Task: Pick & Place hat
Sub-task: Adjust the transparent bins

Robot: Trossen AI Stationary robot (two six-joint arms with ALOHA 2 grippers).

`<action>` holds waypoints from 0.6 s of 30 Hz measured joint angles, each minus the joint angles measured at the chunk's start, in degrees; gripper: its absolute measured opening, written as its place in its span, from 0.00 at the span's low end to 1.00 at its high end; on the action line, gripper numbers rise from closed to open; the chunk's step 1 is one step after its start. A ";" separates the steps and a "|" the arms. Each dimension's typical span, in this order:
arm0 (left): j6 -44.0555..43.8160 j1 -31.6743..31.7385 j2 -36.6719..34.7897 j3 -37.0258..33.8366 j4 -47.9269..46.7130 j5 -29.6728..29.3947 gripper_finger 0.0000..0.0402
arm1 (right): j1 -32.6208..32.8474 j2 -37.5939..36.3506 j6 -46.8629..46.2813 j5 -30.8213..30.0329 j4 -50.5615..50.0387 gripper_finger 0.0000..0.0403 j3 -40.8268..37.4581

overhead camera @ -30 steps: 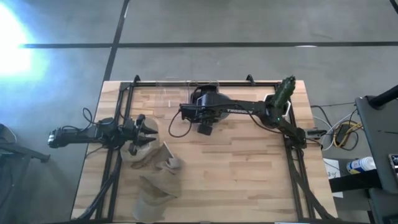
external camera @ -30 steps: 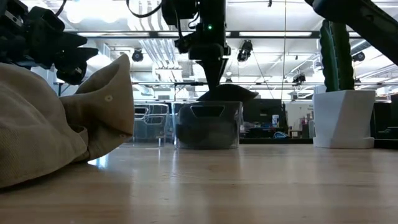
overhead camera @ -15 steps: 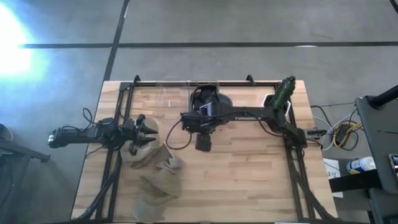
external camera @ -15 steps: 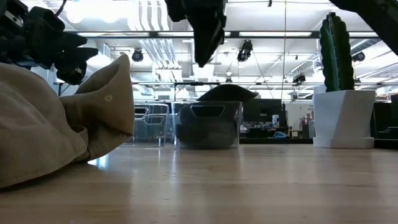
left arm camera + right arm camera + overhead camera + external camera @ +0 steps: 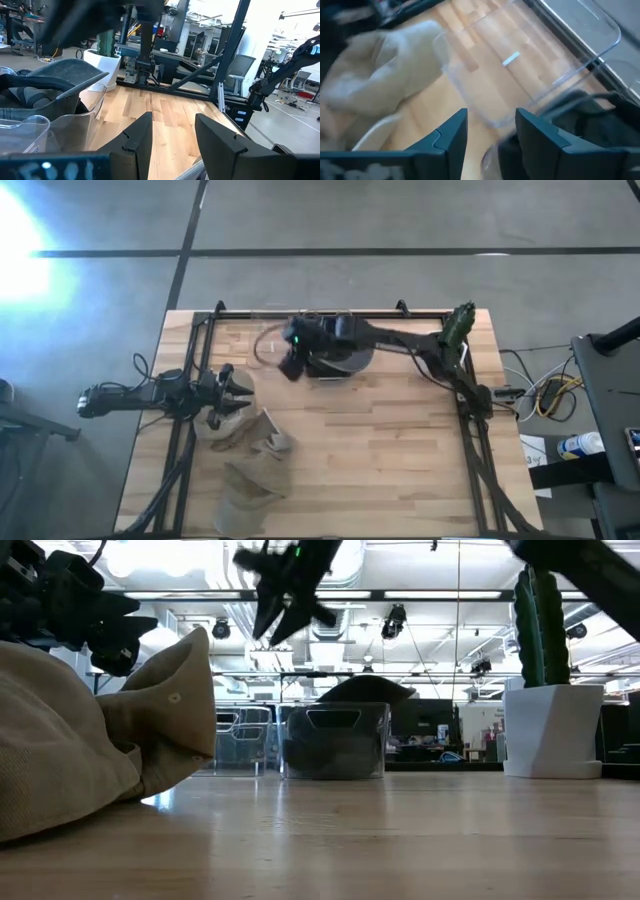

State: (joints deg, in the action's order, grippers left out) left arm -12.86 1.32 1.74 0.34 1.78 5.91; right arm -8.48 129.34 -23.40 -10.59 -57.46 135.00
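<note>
A dark hat (image 5: pixel 340 358) lies in a clear bin (image 5: pixel 335 740) at the table's far middle, its brim (image 5: pixel 365 690) standing above the rim. Several beige hats (image 5: pixel 248 455) lie piled at the near left; they also show in the low view (image 5: pixel 90 740). My right gripper (image 5: pixel 288 362) is open and empty, high over the table just left of the bin, and it also shows in the low view (image 5: pixel 285 590) and its own wrist view (image 5: pixel 490 120). My left gripper (image 5: pixel 235 392) is open and empty just above the far end of the beige pile, as its own wrist view (image 5: pixel 172 125) also shows.
A second, empty clear bin (image 5: pixel 270 337) stands left of the one with the dark hat. A cactus in a white pot (image 5: pixel 455 330) stands at the far right corner. Bare wood (image 5: pixel 390 450) lies across the near right of the table.
My right gripper has risen from the dark hat in the bin and swung toward the table's left, turning as it went. The dark hat stays in the bin.
</note>
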 joint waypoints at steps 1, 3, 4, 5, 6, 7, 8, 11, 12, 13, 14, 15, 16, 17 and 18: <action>0.00 0.02 0.00 0.00 -0.02 0.00 0.35 | -1.17 0.85 0.05 1.59 1.29 0.39 0.00; 0.00 0.01 0.00 0.00 -0.03 0.00 0.35 | -3.09 2.75 0.72 4.17 3.02 0.37 -0.03; 0.00 0.02 0.00 0.00 -0.02 0.02 0.35 | -3.93 3.62 0.86 5.09 3.84 0.37 -0.09; 0.00 0.02 0.00 0.00 -0.02 0.00 0.35 | -4.61 4.57 0.93 5.83 4.52 0.36 -0.11; 0.00 0.02 0.00 0.00 -0.02 0.00 0.35 | -5.19 5.49 1.06 6.43 5.40 0.36 -0.11; 0.00 0.02 0.00 0.00 0.00 0.00 0.35 | -5.74 6.19 1.34 7.00 6.09 0.36 -0.11; 0.00 0.01 0.00 0.00 -0.02 0.00 0.35 | -6.14 7.04 2.09 7.43 6.36 0.35 -0.11; 0.00 0.00 0.02 0.00 0.00 0.00 0.35 | -6.99 8.86 5.70 6.81 7.37 0.35 -0.13; 0.00 0.02 0.00 0.00 0.00 0.00 0.35 | -7.10 9.33 7.44 6.12 8.04 0.34 -0.12; 0.00 0.02 0.00 0.00 0.02 0.00 0.35 | -7.20 9.73 9.42 5.55 8.01 0.34 -0.11; 0.00 0.02 0.02 0.00 0.00 0.00 0.35 | -7.29 10.34 11.54 4.76 8.06 0.34 -0.11; 0.00 0.02 0.07 0.00 0.02 0.00 0.35 | -7.36 10.88 13.80 4.08 8.48 0.33 -0.11; 0.00 0.01 0.07 0.00 0.02 0.00 0.35 | -7.45 11.45 16.12 3.58 8.59 0.33 -0.11; 0.00 0.02 0.10 0.00 0.02 0.00 0.35 | -7.55 11.92 18.36 3.11 8.37 0.33 -0.11; 0.00 0.01 0.11 0.00 0.02 0.00 0.35 | -7.64 12.41 20.38 3.12 8.29 0.32 -0.11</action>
State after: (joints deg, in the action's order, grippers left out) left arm -12.86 1.33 1.85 0.34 1.80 5.91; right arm -16.12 141.75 -3.02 -7.48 -49.17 134.89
